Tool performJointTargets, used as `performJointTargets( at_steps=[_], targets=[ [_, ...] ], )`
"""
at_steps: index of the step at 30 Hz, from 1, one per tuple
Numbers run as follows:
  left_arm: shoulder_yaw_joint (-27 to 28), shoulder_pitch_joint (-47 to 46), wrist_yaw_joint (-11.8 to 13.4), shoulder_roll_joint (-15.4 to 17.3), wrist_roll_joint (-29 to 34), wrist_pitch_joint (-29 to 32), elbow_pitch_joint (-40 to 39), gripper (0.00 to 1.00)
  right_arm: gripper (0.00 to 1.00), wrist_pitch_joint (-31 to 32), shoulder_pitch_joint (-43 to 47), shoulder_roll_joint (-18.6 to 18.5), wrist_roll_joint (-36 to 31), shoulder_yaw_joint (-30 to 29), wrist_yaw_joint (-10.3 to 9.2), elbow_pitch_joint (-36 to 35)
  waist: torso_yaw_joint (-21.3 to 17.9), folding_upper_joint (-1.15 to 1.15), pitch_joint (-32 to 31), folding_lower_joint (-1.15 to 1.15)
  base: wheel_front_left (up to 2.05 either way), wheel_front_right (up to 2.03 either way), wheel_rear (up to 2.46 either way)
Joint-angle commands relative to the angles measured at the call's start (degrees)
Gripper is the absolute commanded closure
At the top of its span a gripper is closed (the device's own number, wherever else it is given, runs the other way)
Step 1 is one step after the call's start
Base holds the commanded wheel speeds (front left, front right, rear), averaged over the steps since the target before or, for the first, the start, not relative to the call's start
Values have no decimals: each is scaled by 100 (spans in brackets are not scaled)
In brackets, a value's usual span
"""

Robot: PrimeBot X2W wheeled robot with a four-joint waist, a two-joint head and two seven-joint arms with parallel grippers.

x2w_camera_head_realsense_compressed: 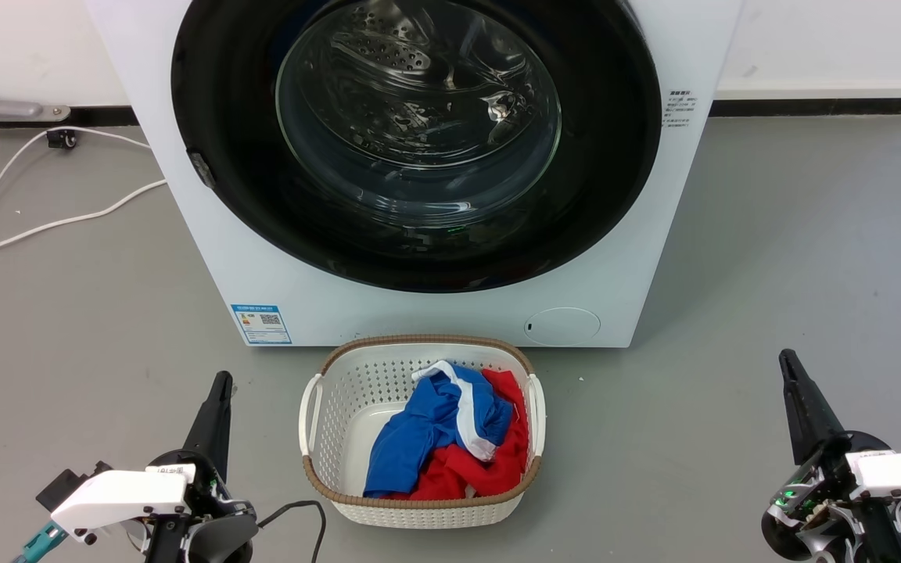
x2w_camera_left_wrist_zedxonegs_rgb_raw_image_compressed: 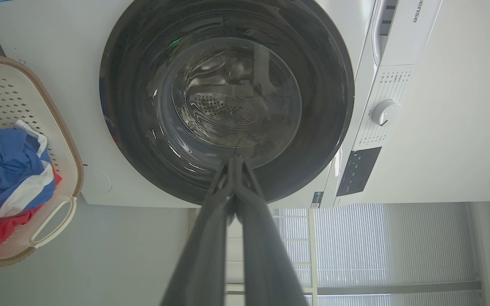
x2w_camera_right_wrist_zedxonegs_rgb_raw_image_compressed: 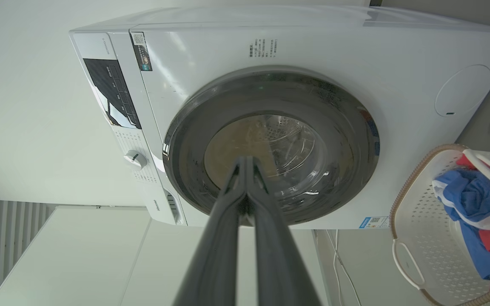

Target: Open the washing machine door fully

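Observation:
The washing machine door (x2w_camera_head_realsense_compressed: 615, 156) is a glossy black disc with a clear glass bowl at its centre, lying flush against the white machine (x2w_camera_head_realsense_compressed: 184, 258). It also faces me in the left wrist view as the door (x2w_camera_left_wrist_zedxonegs_rgb_raw_image_compressed: 126, 110) and in the right wrist view as the door (x2w_camera_right_wrist_zedxonegs_rgb_raw_image_compressed: 347, 140). My left gripper (x2w_camera_head_realsense_compressed: 220, 383) rests low at the lower left, fingers together, holding nothing. At the lower right my right gripper (x2w_camera_head_realsense_compressed: 788, 361) is shut and empty too. Both are well short of the machine. A small latch piece (x2w_camera_head_realsense_compressed: 201, 170) sits on the door's left rim.
A white laundry basket (x2w_camera_head_realsense_compressed: 325, 407) with blue and red clothes stands on the grey floor directly before the machine, between my grippers. White cables (x2w_camera_head_realsense_compressed: 44, 227) trail on the floor at the left. A wall runs behind the machine.

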Motion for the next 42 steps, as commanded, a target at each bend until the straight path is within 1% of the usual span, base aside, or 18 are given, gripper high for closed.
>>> performJointTargets(
  at_steps=[1, 26, 27, 30, 38, 42],
  targets=[
    [23, -48, -16, -6, 25, 9, 3, 100, 100, 19, -63, 20, -28, -7, 15, 9, 0, 0, 0, 0, 0, 0, 0],
    [33, -49, -16, -13, 34, 16, 4, 100, 100, 35, -66, 37, -49, -29, 15, 9, 0, 0, 0, 0, 0, 0, 0],
    [6, -1, 0, -6, 6, 5, -1, 0, 0, 22, -1, 14, -16, -19, 0, 2, 0, 0, 0, 0, 0, 0, 0],
    [-22, 112, 2, -27, 5, -1, 143, 0, 0, 15, 123, 24, -18, -4, -2, 135, 0, 0, 0, 0, 0, 0, 0],
    [-251, 114, 1, -26, 78, -229, 28, 0, 0, -156, 194, 21, -114, 132, -1, -6, -1, 0, -8, 0, 0, 0, 0],
    [-383, 107, 0, -9, 231, -344, -47, 0, 0, -261, 218, 7, -195, 203, 0, -76, 4, 0, -16, 0, 0, 0, 0]
  ],
)
